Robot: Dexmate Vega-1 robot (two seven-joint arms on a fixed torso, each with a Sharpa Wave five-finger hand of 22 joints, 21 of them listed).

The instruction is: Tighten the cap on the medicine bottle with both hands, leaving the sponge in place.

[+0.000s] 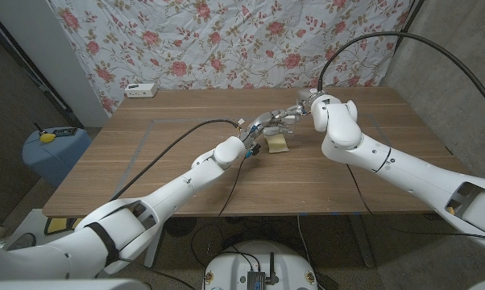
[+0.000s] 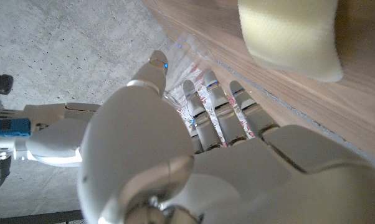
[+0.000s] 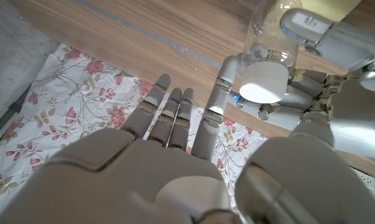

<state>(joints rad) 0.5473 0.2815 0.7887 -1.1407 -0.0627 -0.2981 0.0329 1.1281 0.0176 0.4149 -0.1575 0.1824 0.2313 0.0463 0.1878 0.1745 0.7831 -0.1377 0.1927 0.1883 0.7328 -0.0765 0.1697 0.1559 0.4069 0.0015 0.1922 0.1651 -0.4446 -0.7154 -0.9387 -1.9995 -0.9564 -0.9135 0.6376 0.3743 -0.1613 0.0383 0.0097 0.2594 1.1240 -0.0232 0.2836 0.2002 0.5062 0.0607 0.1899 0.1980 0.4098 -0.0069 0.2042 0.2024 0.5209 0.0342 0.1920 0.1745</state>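
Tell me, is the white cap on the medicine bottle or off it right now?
On. In the right wrist view the white cap sits on the clear medicine bottle, held by the left hand. How tightly, cannot tell.

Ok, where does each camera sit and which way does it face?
Head view: on the robot's head, looking down at the wooden table; both arms show, left hand and right hand meeting by the sponge.
Left wrist view: at the left wrist, on the palm side, facing the sponge and table.
Right wrist view: behind the right hand, facing the medicine bottle and its white cap; the left hand grips the bottle.
Shared: the sponge, in head and left wrist views.
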